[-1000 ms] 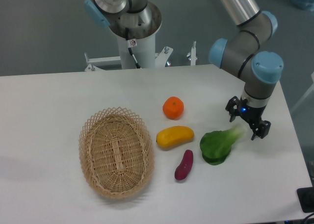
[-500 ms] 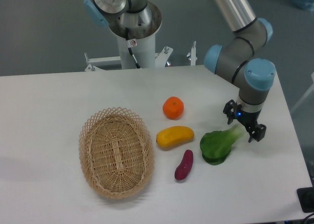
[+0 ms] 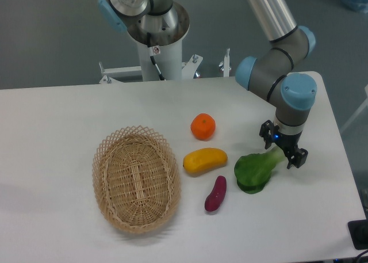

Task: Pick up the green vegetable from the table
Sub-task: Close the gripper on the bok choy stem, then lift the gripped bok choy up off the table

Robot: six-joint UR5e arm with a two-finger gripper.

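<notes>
The green vegetable (image 3: 253, 171) lies on the white table (image 3: 57, 119) at the right, dark leaves toward the front left, pale stem pointing up right. My gripper (image 3: 283, 150) is open and stands straight over the stem end, one finger on each side of it. The fingertips are low, close to the stem; I cannot tell whether they touch it.
An orange fruit (image 3: 203, 126), a yellow oblong fruit (image 3: 204, 160) and a purple sweet potato (image 3: 215, 194) lie just left of the vegetable. A wicker basket (image 3: 136, 179) stands further left. The table's right edge (image 3: 339, 142) is close to the gripper.
My gripper has moved left and a little down, from right of the stem tip to straddling the stem. The vegetable has not moved.
</notes>
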